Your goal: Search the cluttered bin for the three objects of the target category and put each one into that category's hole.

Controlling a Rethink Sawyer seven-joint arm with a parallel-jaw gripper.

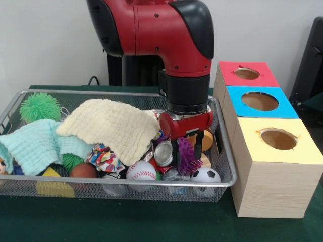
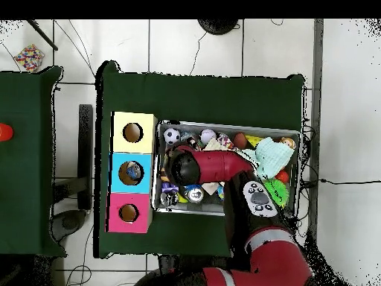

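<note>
The red and black arm reaches down into the right end of the wire-mesh bin (image 1: pixel 224 166) at centre frame in the front view, its gripper (image 1: pixel 186 151) lowered into the clutter with its black fingers (image 1: pixel 198 145) set on either side of a purple spiky rubber ball (image 1: pixel 189 157), which it is not clasping. Just left of the ball lies a silver drinks can (image 1: pixel 163 153); below it a small black-and-white football (image 1: pixel 205 175) and a white baseball (image 1: pixel 141 171). A cream knitted cloth (image 1: pixel 113 126) and a mint knitted cloth (image 1: pixel 35 143) drape the bin's left half, a green spiky ball (image 1: pixel 40 106) behind them. At the right stands a wooden box with red (image 1: pixel 247 73), blue (image 1: pixel 260 101) and yellow (image 1: pixel 278 139) holed tops.
</note>
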